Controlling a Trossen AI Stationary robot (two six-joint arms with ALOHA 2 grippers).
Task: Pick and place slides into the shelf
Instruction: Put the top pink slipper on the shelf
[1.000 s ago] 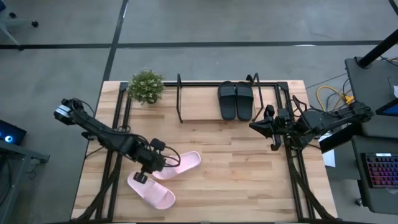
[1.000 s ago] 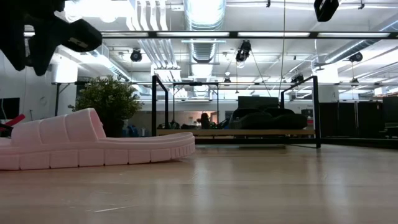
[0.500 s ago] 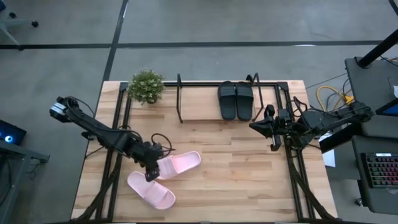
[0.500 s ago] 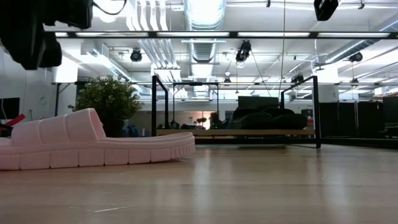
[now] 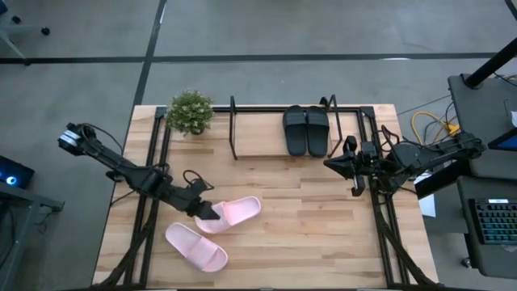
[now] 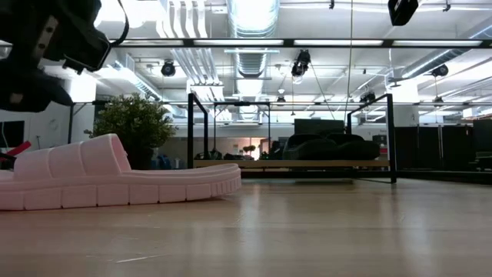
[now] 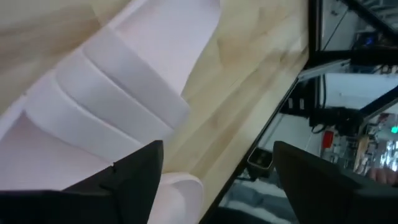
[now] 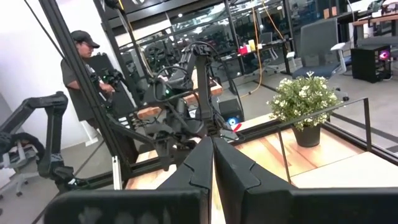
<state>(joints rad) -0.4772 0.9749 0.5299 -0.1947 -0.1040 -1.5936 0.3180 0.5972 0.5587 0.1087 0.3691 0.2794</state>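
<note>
The left gripper (image 7: 214, 177) has its two dark fingers (image 7: 134, 177) spread wide and empty, the wide strap of a pale pink slide (image 7: 118, 106) lying just ahead of them. From above, that left gripper (image 5: 208, 212) sits at the strap end of this pink slide (image 5: 234, 213) near the table's front left; the second pink slide (image 5: 196, 246) lies just beside it, nearer the front edge. The right gripper (image 8: 212, 152) holds its fingers pressed together on nothing, resting at the table's right side (image 5: 352, 166). The black slides (image 5: 306, 130) sit side by side on the shelf (image 5: 258, 149) at the back, beside a potted plant (image 5: 190, 111).
</note>
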